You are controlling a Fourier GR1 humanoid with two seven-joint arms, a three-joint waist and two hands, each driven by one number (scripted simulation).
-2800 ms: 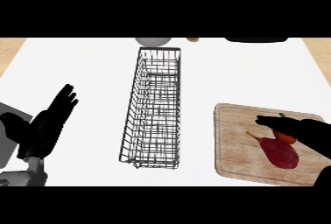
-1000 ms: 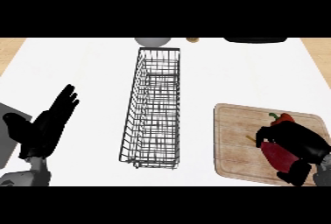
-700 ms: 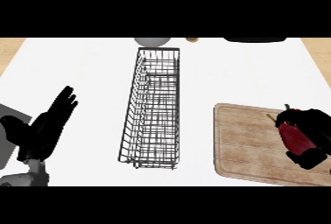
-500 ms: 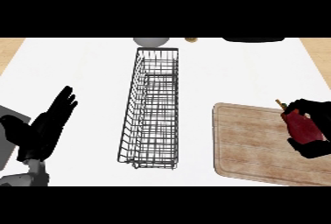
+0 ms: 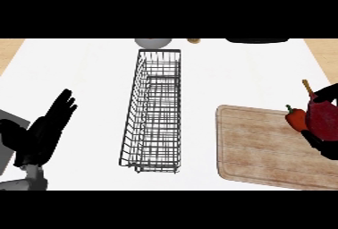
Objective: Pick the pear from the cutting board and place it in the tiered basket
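Note:
A dark red pear (image 5: pixel 322 120) with a brown stem is off the board at the view's right edge, and my right hand (image 5: pixel 325 146) is shut on it, fingers curled under and over it. The wooden cutting board (image 5: pixel 260 150) lies below and to its left. In the middle of the counter stands the long, black wire tiered basket (image 5: pixel 155 112), running away from me, with nothing in it that I can see. My left hand (image 5: pixel 46 134) rests open at the left, fingers up, well apart from the basket.
A small orange-red pepper (image 5: pixel 296 119) with a green stem shows right beside the pear, over the board's right part. At the counter's far edge are a grey bowl (image 5: pixel 153 42), a small tan object (image 5: pixel 193 40) and a dark object (image 5: pixel 257 40).
My right hand closed round the pear on the board, then lifted it up and to the right. The left hand stayed where it was.

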